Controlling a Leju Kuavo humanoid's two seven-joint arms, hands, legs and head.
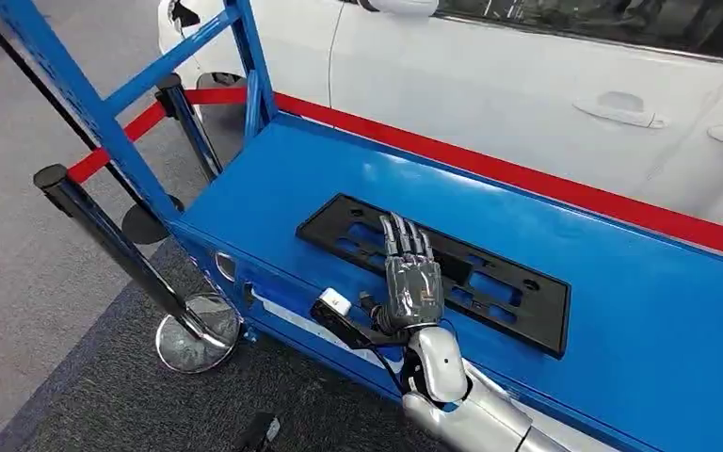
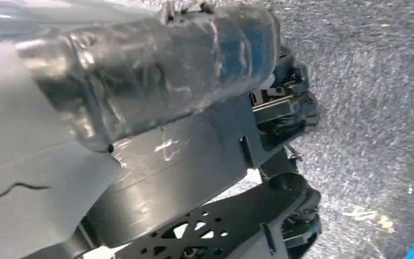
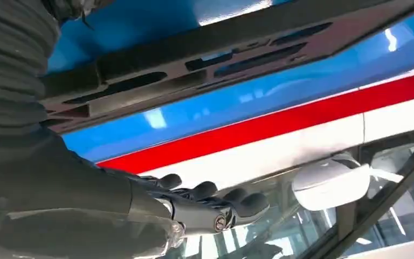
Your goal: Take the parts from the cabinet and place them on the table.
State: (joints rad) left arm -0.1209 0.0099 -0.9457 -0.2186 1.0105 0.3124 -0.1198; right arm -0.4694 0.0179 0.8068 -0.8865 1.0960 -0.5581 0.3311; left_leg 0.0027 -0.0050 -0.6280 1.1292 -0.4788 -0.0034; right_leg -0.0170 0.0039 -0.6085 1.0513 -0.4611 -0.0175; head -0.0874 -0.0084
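Item: black part (image 1: 438,268), flat on blue table (image 1: 640,311) (near front edge). My right hand (image 1: 411,273) over part's middle, fingers straight, grasping nothing. I lift clear straight up. Left hand (image 2: 151,70): grasp state unreadable.

No readable text, labels or numbers anywhere.

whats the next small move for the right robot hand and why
Probably lift the right robot hand straight up and pull it back. The black plastic frame already lies flat on the blue table, and the fingers look extended over it rather than gripping.
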